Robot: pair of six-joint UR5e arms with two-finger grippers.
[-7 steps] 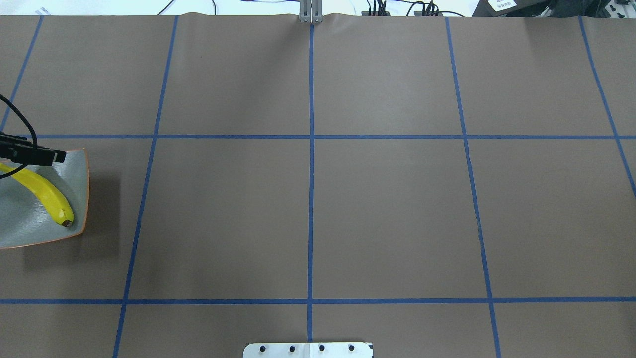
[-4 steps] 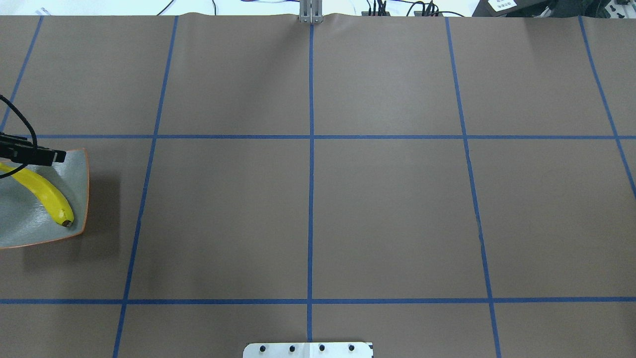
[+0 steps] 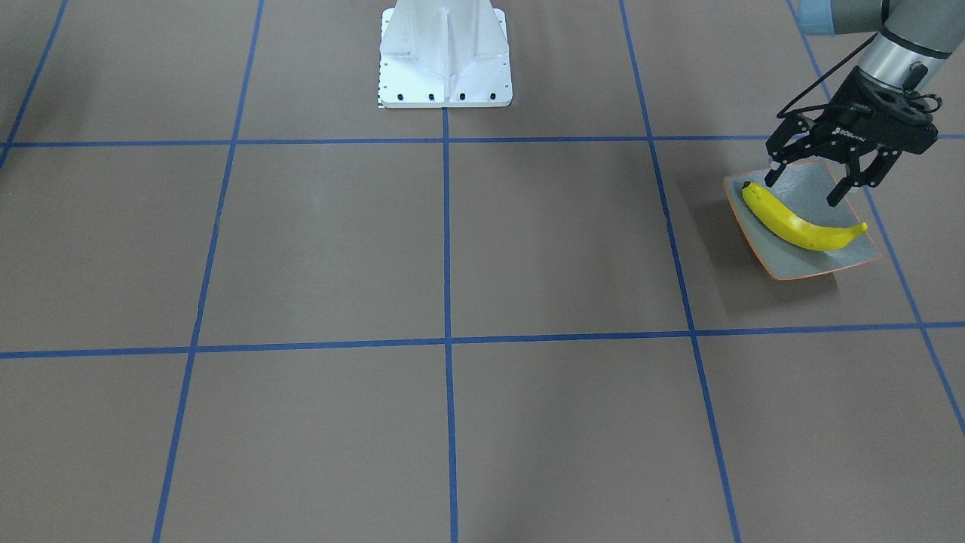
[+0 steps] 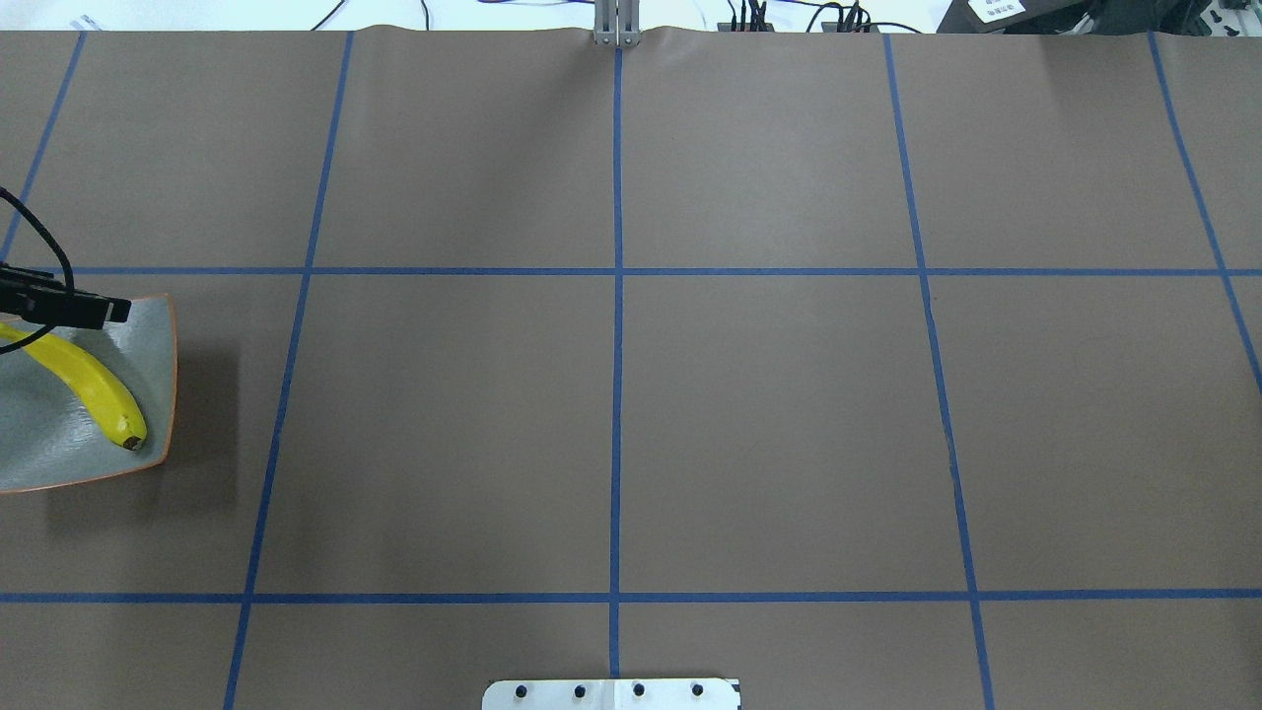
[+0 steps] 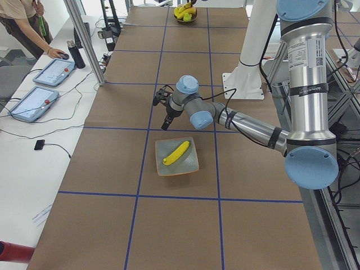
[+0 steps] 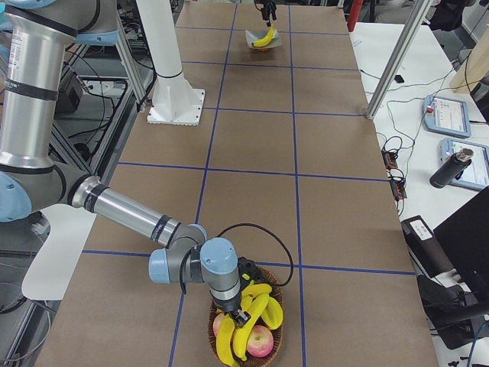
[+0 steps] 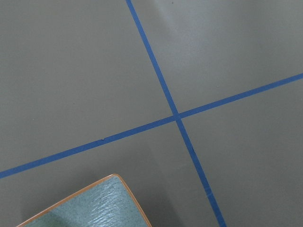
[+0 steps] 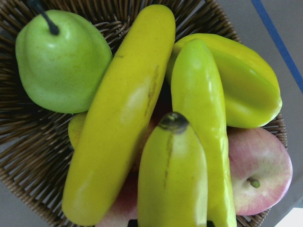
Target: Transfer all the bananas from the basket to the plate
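opposed overhead and front views share the plate (image 3: 822, 261).

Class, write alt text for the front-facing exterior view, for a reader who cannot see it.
One yellow banana lies diagonally on a grey-green plate with an orange rim, at the right of a brown table gridded with blue tape. The left gripper hangs above the plate, fingers open and empty.
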